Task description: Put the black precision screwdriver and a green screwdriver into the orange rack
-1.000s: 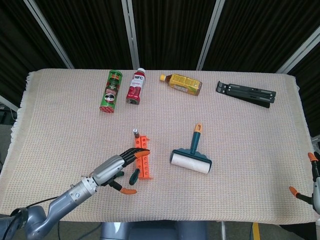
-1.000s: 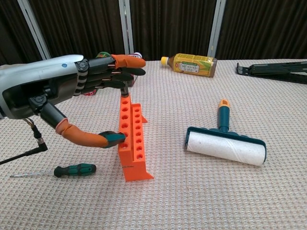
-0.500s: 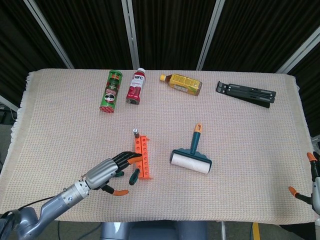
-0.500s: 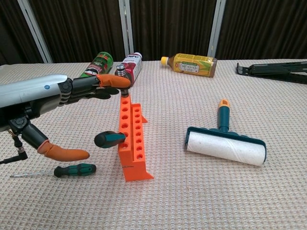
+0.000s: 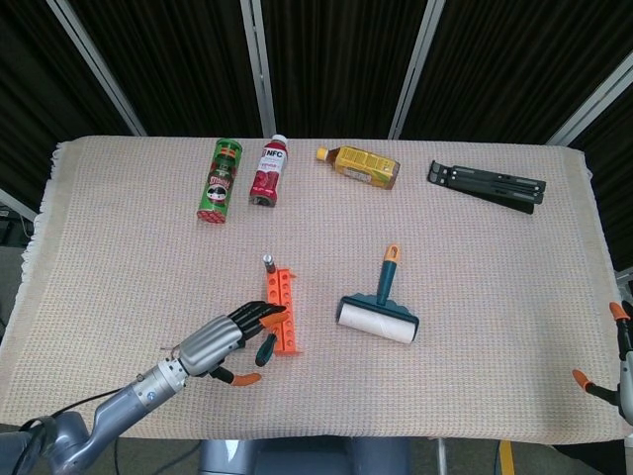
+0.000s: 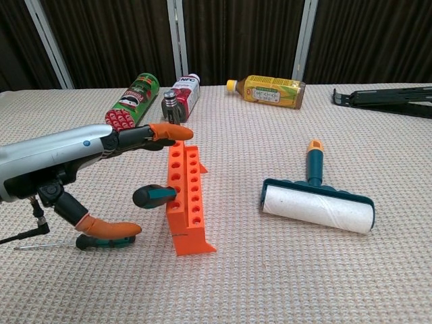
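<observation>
The orange rack [image 6: 187,202] [image 5: 283,315] stands near the table's front. A black precision screwdriver [image 6: 170,107] [image 5: 267,263] with a metal cap stands upright at its far end. One green screwdriver [image 6: 152,196] [image 5: 265,348] is stuck in the rack's left side, handle pointing out. A second green screwdriver [image 6: 102,241] lies flat on the cloth to the left. My left hand [image 6: 88,162] [image 5: 213,342] hovers left of the rack, holding nothing; its fingers reach over the rack's top and its thumb hangs clear of the loose screwdriver. My right hand [image 5: 621,371] shows only at the right edge, fingers apart.
A lint roller [image 6: 317,202] lies right of the rack. At the back are a green crisp can [image 5: 220,180], a red bottle [image 5: 269,172], a yellow bottle [image 5: 362,166] and a black folding stand [image 5: 487,185]. The cloth's front edge is a little nearer me than my left hand.
My left hand has let go of the green screwdriver in the rack, drawn back to the left and sunk. Its thumb is still in the air, clear of the loose screwdriver. The right hand is unchanged.
</observation>
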You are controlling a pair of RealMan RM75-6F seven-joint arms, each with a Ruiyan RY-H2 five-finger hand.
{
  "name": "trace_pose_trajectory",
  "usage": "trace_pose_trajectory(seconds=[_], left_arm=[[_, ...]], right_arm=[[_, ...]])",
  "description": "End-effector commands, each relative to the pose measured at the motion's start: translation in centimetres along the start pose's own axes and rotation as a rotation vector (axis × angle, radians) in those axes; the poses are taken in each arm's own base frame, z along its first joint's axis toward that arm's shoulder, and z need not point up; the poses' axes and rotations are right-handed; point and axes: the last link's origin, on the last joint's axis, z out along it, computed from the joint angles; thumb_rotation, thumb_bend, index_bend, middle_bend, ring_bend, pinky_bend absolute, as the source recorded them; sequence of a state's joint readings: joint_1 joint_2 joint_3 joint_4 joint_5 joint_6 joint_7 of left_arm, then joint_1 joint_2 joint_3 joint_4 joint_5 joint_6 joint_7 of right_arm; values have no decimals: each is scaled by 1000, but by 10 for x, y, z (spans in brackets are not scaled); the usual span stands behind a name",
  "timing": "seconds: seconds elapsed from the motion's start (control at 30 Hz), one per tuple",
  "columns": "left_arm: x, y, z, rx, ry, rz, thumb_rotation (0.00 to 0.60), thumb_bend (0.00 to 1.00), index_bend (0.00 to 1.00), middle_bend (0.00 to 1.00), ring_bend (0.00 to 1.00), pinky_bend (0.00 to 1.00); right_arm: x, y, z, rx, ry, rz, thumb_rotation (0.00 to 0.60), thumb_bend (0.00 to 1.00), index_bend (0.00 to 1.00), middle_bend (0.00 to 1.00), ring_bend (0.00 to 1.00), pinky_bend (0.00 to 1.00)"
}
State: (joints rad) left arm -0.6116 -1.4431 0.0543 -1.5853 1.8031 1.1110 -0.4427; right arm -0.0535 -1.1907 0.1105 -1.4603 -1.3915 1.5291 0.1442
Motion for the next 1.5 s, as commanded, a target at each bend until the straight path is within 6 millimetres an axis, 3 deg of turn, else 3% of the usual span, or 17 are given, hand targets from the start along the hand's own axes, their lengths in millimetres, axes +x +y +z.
trace_pose_trajectory(seconds=[0.03, 0.3, 0.63, 1.1, 1.5], left_arm=[[-5, -2, 5, 5, -7, -1, 600, 240, 0, 0, 0, 0], [-17, -1, 26, -12, -1, -50, 600, 320, 21, 35, 0, 18], [-28, 1, 51, -28, 22, -148, 600, 518, 213, 194, 43, 133], [-31, 6, 61, -70, 57, -307, 600, 776, 388, 352, 187, 324], [-30, -2, 67, -46, 94, -408, 600, 823, 415, 377, 206, 331]], right_arm=[[0, 0, 0, 1, -1, 1, 600, 0, 0, 0, 0, 0], [1, 2, -1, -5, 2, 7, 600, 0, 0, 0, 0, 0], [2, 4, -3, -11, 5, 7, 600, 0, 0, 0, 0, 0], [2, 7, -4, -23, 6, 5, 600, 0, 0, 0, 0, 0], [2, 7, -4, -27, 4, 5, 600, 0, 0, 0, 0, 0]])
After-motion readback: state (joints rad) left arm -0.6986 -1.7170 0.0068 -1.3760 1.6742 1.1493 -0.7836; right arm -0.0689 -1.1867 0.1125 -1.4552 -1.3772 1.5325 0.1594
